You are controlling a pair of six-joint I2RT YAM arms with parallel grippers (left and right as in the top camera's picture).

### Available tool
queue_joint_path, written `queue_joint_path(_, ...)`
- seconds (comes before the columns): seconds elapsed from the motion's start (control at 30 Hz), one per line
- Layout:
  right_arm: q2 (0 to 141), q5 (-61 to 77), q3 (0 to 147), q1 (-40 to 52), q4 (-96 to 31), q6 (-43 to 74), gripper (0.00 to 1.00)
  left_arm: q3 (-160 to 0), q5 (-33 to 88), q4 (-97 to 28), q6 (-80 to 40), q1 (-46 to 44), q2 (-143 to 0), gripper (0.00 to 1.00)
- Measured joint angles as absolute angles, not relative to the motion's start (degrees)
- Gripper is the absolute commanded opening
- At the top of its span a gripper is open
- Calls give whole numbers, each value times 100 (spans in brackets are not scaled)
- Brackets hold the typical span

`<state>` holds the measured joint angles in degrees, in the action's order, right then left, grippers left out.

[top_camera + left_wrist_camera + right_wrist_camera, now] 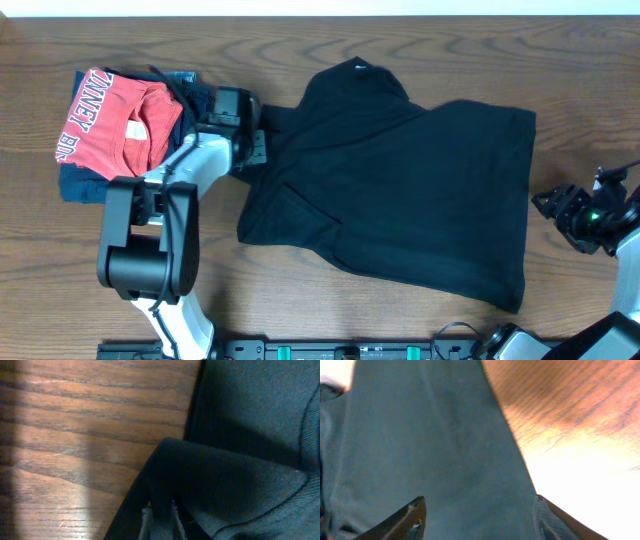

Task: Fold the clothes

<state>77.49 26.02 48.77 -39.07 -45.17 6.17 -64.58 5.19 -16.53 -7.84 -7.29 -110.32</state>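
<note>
The black shirt point(400, 190) lies spread across the middle of the table, its collar with a white neck tag point(360, 68) at the back. My left gripper point(257, 140) is at the shirt's left edge. In the left wrist view its jaws point(161, 512) are slightly open over a raised fold of the black fabric point(240, 475). My right gripper point(546, 203) is just off the shirt's right edge. In the right wrist view its fingers point(480, 510) are wide open and empty, with the shirt point(430, 435) spread ahead of them.
A folded red shirt with white lettering point(115, 120) lies on a navy blue garment point(80, 185) at the back left, close beside my left arm. Bare wooden table point(420, 330) surrounds the shirt.
</note>
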Motion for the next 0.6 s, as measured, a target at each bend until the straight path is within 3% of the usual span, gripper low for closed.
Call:
queue_joint_path(0.33, 8425, 1658, 4633, -3247, -3041, 1256, 59, -6302, 1184, -1992, -753, -753, -10372, 36)
queue_joint_path(0.6, 9474, 1455, 4633, -2639, -2174, 1422, 41, -6302, 1264, -2423, -753, -755, -9367, 39)
